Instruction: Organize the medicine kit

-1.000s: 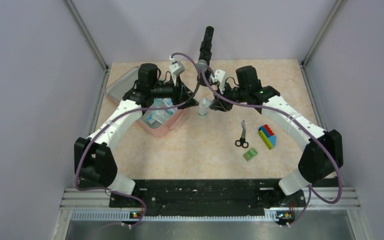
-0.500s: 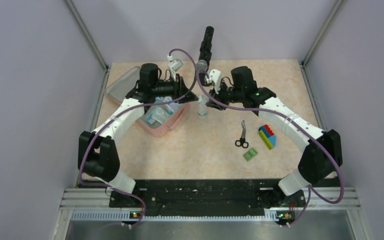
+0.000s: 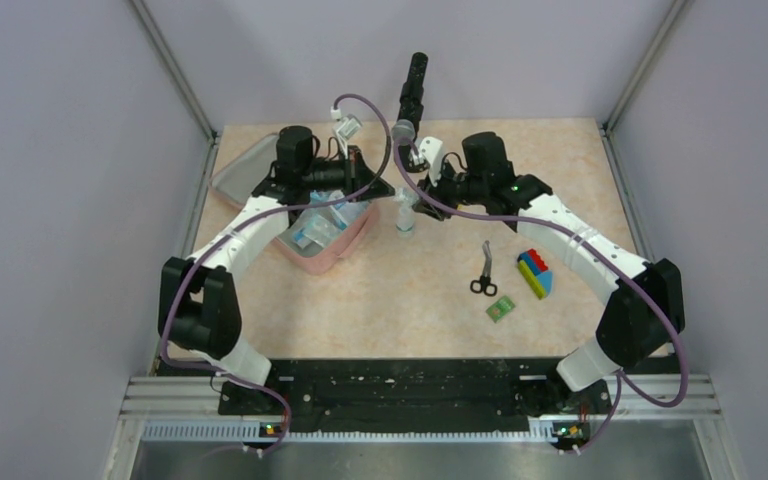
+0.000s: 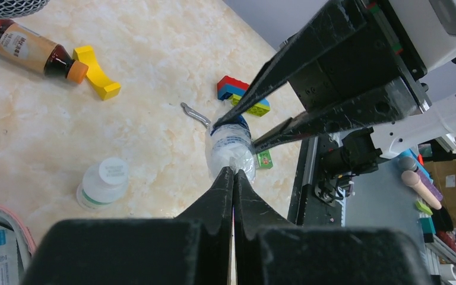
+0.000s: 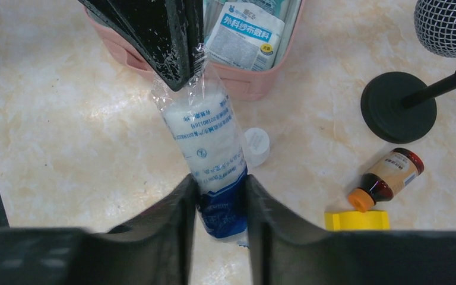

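The medicine kit (image 3: 353,245) is a pink zip case lying open at the back left, with packets inside; its pink wall also shows in the right wrist view (image 5: 255,80). Just right of it, a clear-wrapped gauze roll pack (image 5: 205,133) with a blue end hangs between both grippers. My left gripper (image 4: 233,172) is shut on the pack's clear wrapper end (image 4: 231,145). My right gripper (image 5: 221,190) stands round the blue end, a thin gap showing beside its left finger.
A white pill bottle (image 4: 102,183) stands on the table under the pack. A brown bottle (image 5: 389,175), a yellow piece (image 5: 356,221) and a microphone stand base (image 5: 398,107) sit behind. Scissors (image 3: 484,272), a toy-brick block (image 3: 534,273) and a small green packet (image 3: 501,309) lie at the right.
My left gripper has closed on the pack's wrapper end. My right gripper's jaws have eased wider round the blue end.
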`<action>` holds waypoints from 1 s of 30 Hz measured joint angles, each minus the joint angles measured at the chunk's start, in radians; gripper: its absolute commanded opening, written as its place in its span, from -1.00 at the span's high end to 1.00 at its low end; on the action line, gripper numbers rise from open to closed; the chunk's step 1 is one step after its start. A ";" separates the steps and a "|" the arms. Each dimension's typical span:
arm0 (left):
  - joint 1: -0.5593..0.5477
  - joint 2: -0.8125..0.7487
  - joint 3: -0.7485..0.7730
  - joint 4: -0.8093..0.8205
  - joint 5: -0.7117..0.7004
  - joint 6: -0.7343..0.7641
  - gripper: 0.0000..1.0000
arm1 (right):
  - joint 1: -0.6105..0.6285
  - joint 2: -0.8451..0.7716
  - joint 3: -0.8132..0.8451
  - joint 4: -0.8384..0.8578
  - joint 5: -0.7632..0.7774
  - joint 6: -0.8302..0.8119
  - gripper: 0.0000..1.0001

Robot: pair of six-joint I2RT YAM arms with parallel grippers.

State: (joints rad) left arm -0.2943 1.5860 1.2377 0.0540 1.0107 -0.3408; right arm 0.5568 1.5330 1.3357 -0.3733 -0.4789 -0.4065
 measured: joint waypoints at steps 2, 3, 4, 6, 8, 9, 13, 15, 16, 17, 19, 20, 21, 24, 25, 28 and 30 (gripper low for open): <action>0.006 0.003 -0.001 0.006 0.004 -0.006 1.00 | 0.000 0.000 0.000 0.000 0.003 0.006 -0.22; 0.013 0.003 -0.001 0.007 0.004 -0.010 1.00 | 0.000 0.000 0.000 -0.001 0.004 0.006 -0.32; 0.023 0.003 -0.001 0.008 0.006 -0.014 1.00 | 0.000 0.000 0.000 -0.003 0.006 0.011 -0.39; 0.057 0.003 0.000 0.005 0.012 -0.017 1.00 | 0.000 0.000 0.001 -0.017 0.008 0.011 -0.53; 0.097 0.003 0.008 -0.027 0.018 -0.001 1.00 | -0.006 0.000 0.001 -0.030 0.004 0.013 -0.58; 0.120 0.002 0.019 -0.065 0.019 0.017 1.00 | -0.013 -0.003 -0.001 -0.039 -0.002 0.018 -0.59; 0.208 0.001 0.110 -0.292 -0.008 0.183 1.00 | -0.049 -0.047 -0.035 -0.061 -0.015 0.046 -0.60; 0.241 -0.002 0.165 -0.410 -0.044 0.279 1.00 | -0.066 -0.080 -0.056 -0.077 -0.014 0.061 -0.59; 0.253 -0.005 0.211 -0.504 -0.089 0.363 1.00 | -0.073 -0.097 -0.067 -0.085 -0.011 0.066 -0.59; 0.264 -0.006 0.217 -0.518 -0.096 0.379 1.00 | -0.077 -0.112 -0.077 -0.091 -0.008 0.071 -0.59; 0.275 -0.007 0.258 -0.612 -0.166 0.478 1.00 | -0.080 -0.136 -0.100 -0.092 0.000 0.078 -0.59; 0.278 -0.006 0.276 -0.655 -0.206 0.528 1.00 | -0.080 -0.147 -0.114 -0.094 0.002 0.079 -0.59; 0.279 -0.006 0.287 -0.688 -0.240 0.565 1.00 | -0.080 -0.154 -0.126 -0.099 0.005 0.079 -0.58; 0.282 0.005 0.309 -0.771 -0.314 0.639 1.00 | -0.081 -0.158 -0.146 -0.110 0.009 0.081 -0.58; 0.282 0.019 0.319 -0.792 -0.328 0.654 1.00 | -0.082 -0.157 -0.151 -0.114 0.012 0.082 -0.58; 0.282 0.077 0.349 -0.824 -0.352 0.679 1.00 | -0.082 -0.157 -0.152 -0.116 0.018 0.086 -0.58; 0.283 0.122 0.362 -0.823 -0.357 0.682 1.00 | -0.082 -0.157 -0.153 -0.114 0.020 0.086 -0.57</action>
State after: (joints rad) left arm -0.0113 1.7081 1.5997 -0.7692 0.6533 0.3408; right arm 0.4751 1.3758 1.1831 -0.4873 -0.4591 -0.3202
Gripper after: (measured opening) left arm 0.010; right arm 0.791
